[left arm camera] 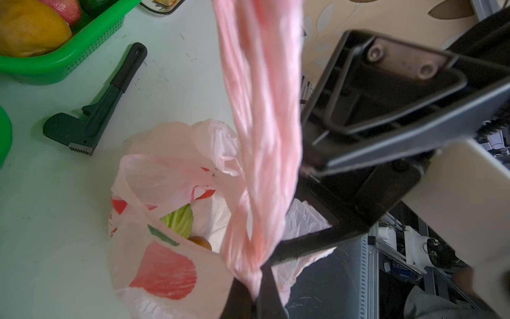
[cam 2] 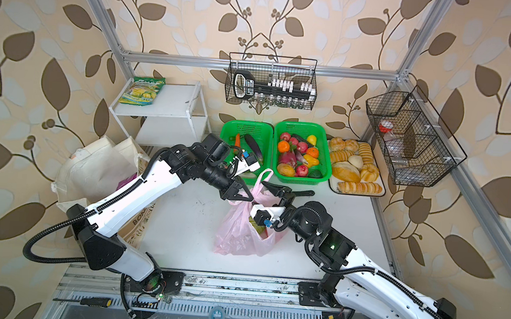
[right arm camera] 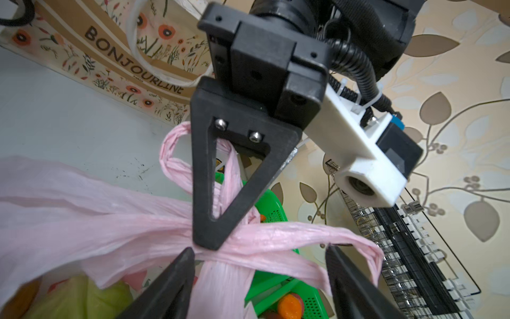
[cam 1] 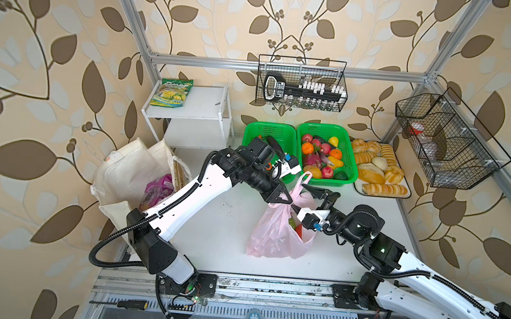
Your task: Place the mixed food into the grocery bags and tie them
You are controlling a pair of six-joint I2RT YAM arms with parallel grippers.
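The bench carries both bags. The tote slumps at its left edge, mouth open. The pink bag sits mid-bench, near the green baskets, with its handles held up above its mouth. My left tool is pressed together on the twisted handles, pinching them where they cross. My right tool hangs just beside it with its jaws spread. A handle loop lies across the gap between them, and I grip nothing there. The purple packet shows inside the tote. Inside the pink bag I see the cabbage and, touching it, the potato.
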